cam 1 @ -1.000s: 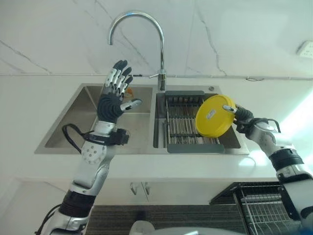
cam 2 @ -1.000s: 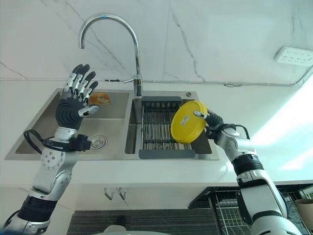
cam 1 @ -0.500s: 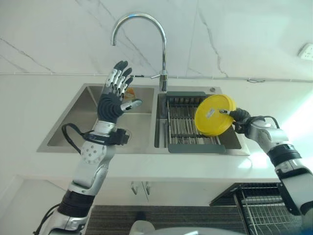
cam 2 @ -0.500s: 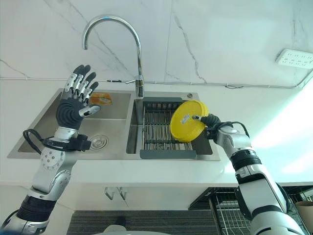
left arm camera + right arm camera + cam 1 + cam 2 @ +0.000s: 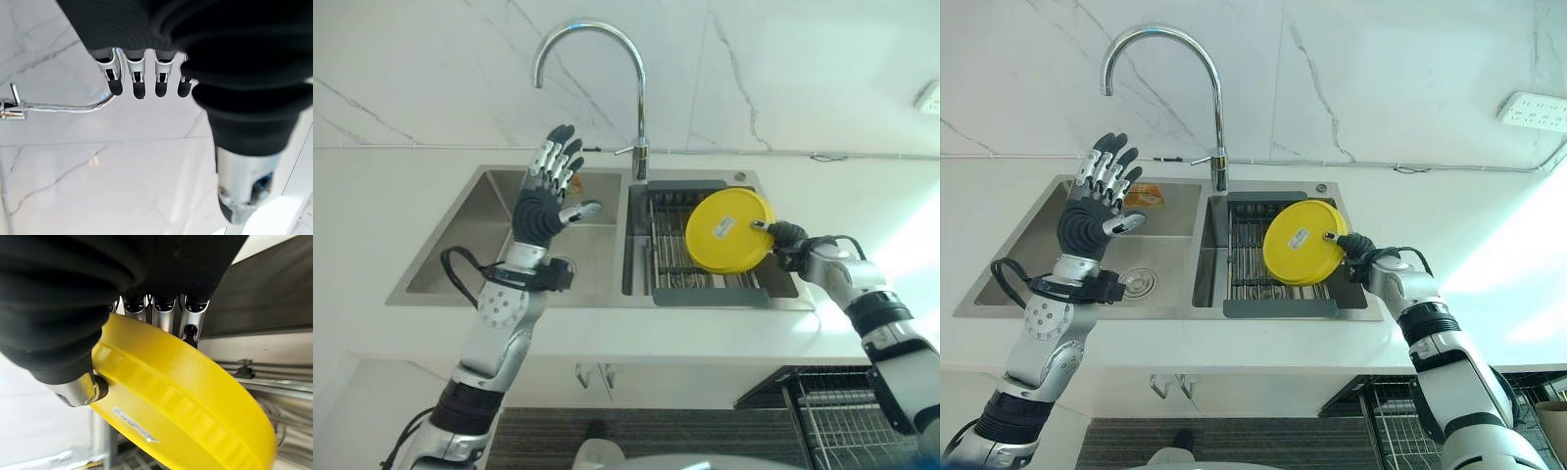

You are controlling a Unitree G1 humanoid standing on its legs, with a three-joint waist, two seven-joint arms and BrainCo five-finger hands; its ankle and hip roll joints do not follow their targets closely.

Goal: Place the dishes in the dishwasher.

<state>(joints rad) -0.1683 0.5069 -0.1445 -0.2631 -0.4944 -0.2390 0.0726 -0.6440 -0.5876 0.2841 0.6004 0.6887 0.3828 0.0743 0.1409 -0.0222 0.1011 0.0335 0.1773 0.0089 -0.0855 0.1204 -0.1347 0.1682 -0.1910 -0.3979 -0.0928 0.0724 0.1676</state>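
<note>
Since 1.0 s ago the plate (image 5: 1303,243) shifted toward the robot's left, further over the rack (image 5: 1246,257), and lay flatter; we saw our right hand (image 5: 1355,246) go with it. Left hand (image 5: 1095,213) stayed put approx., raised above the left basin (image 5: 1161,257).

We held the yellow plate at its right edge: thumb on the labelled face, fingers (image 5: 165,317) behind the rim, i.e. a pinch grip. Plate was tilted, above the rack in the right basin of the sink (image 5: 440,264), lower edge near the rack's front bar; contact w/ rack — couldn't tell.

Left hand: fingers (image 5: 139,83) straight and spread, thumb out, nothing in it. Faucet (image 5: 637,117) stood behind, between the basins. Orange item (image 5: 1146,195) lay at the back of the left basin.
</note>
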